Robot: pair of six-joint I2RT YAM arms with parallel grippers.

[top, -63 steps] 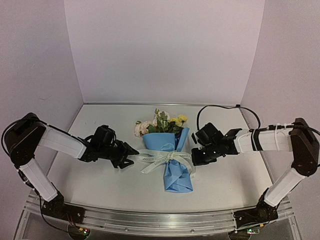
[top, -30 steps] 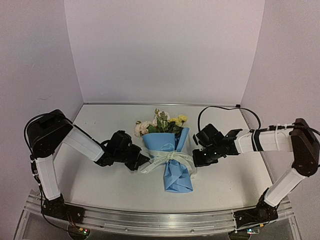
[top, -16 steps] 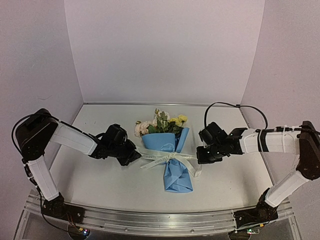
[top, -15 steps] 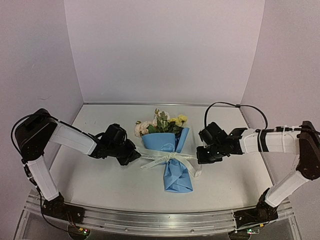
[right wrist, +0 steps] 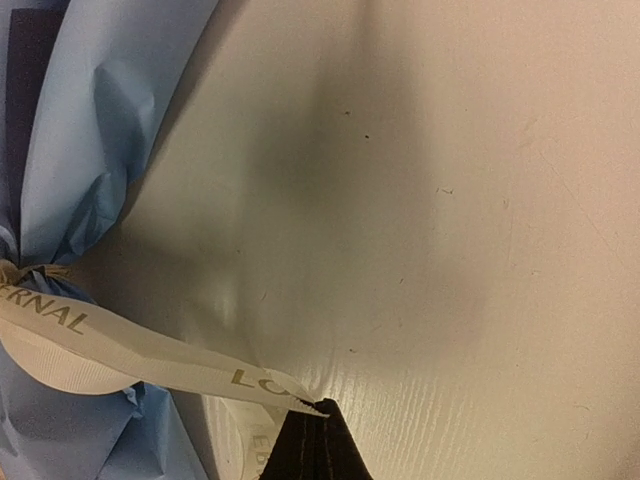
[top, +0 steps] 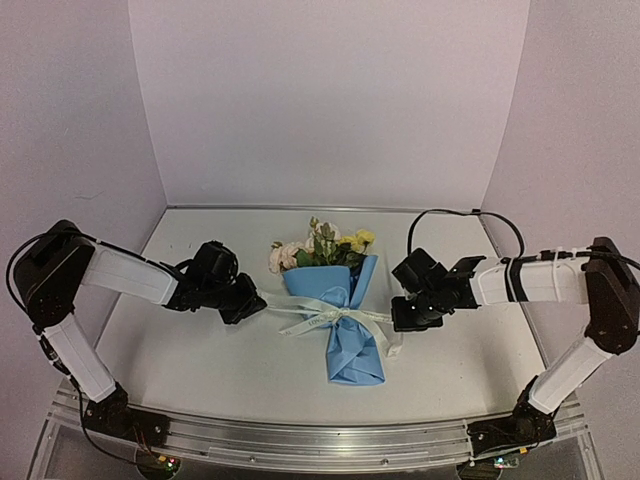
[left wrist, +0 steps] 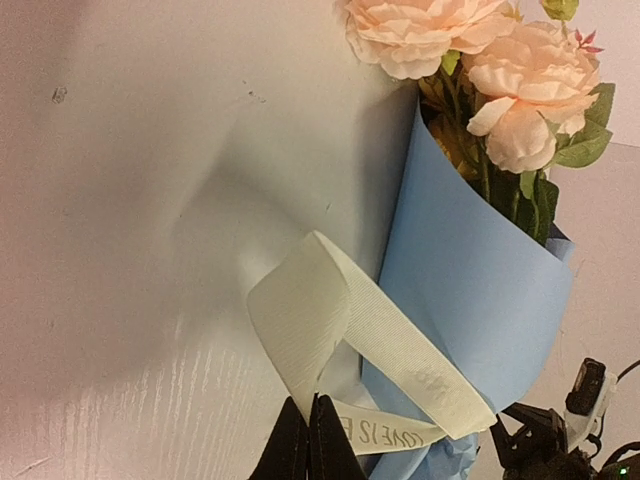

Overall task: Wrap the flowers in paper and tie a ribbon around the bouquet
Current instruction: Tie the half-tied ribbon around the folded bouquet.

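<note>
I see the bouquet [top: 345,295] lying centred on the bench [top: 220,375]. The left end effector [top: 256,303] is fully closed on one ribbon [top: 312,318] end, the right end effector [top: 399,319] fully closed on the other.

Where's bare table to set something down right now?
Free: the near strip of table between the bouquet and front rail; the far-left corner by the back wall. Crowded: the middle band, where left tool and right tool hold the ribbon either side of the bouquet.
</note>
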